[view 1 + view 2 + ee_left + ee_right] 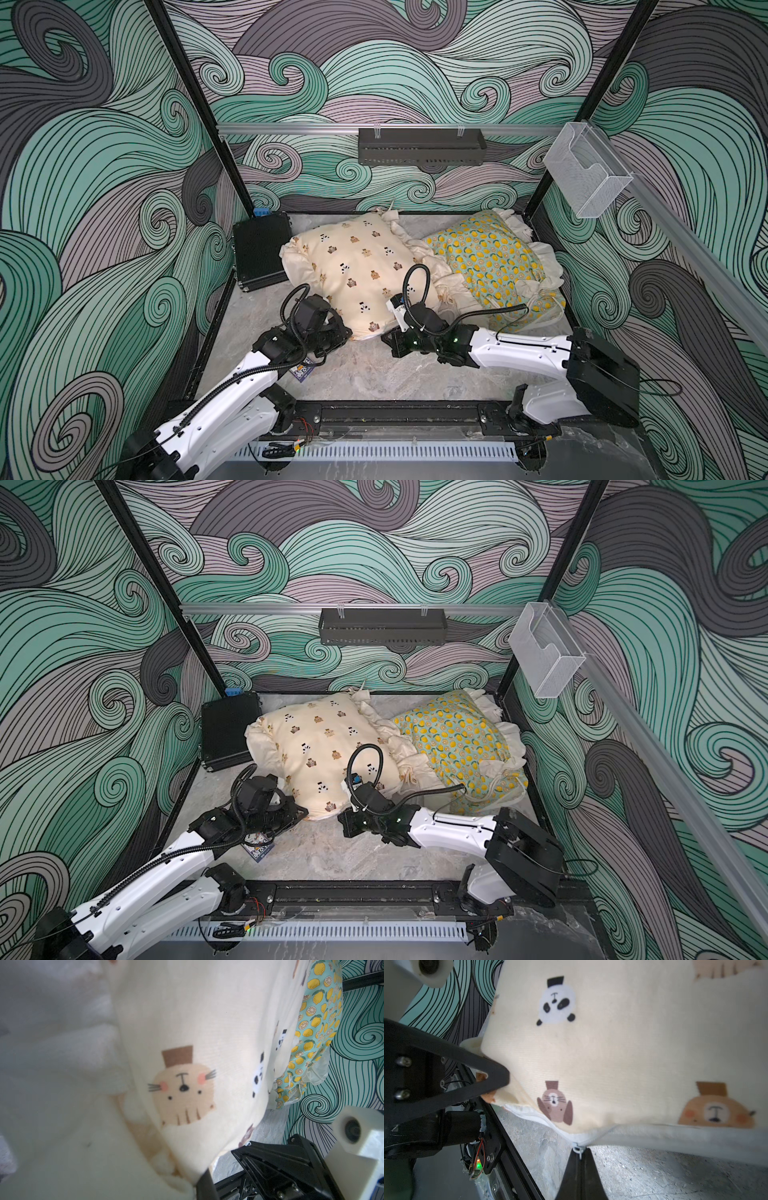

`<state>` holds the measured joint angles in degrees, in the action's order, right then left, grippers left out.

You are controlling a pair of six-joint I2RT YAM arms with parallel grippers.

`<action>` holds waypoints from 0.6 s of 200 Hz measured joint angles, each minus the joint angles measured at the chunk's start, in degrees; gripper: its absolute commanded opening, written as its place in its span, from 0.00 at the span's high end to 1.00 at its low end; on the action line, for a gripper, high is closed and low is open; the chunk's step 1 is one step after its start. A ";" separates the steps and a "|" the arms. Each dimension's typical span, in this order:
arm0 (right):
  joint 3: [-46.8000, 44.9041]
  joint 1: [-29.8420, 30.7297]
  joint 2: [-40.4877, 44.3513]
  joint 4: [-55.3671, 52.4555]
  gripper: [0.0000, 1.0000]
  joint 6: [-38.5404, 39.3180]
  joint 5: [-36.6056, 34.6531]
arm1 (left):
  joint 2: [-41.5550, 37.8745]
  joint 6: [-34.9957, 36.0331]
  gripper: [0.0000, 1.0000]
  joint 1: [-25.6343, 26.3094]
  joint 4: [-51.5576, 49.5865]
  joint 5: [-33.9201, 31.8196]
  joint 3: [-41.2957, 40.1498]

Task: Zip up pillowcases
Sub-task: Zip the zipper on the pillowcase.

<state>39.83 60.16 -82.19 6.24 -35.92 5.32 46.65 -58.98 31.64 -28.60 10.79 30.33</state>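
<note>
Bear-print pillowcase (357, 270) is lying on the table with the black box (259, 249) just beside it and the lemon-print pillowcase (486, 257) touching its opposite side. Left gripper (500, 1082) is clamping a corner of its edge nearest the arm bases, jaws closed on fabric. Right gripper (579, 1152) is pinching the zipper pull (579, 1149) on that same edge, with white lining showing between the two grippers.
</note>
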 measured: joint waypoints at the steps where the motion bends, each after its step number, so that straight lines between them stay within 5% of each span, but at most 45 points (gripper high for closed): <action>1: 0.00 0.00 0.00 0.00 1.00 0.00 0.00 | 0.00 0.00 1.00 -0.04 -0.02 0.00 0.02; 120: 0.33 -0.07 2.40 -4.57 1.00 1.44 -4.24 | -2.01 2.58 1.00 -6.12 -4.31 -0.46 1.49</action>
<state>40.16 60.10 -79.79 1.67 -34.48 1.08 44.64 -56.40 25.52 -32.91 10.33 31.81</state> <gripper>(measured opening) 0.056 0.060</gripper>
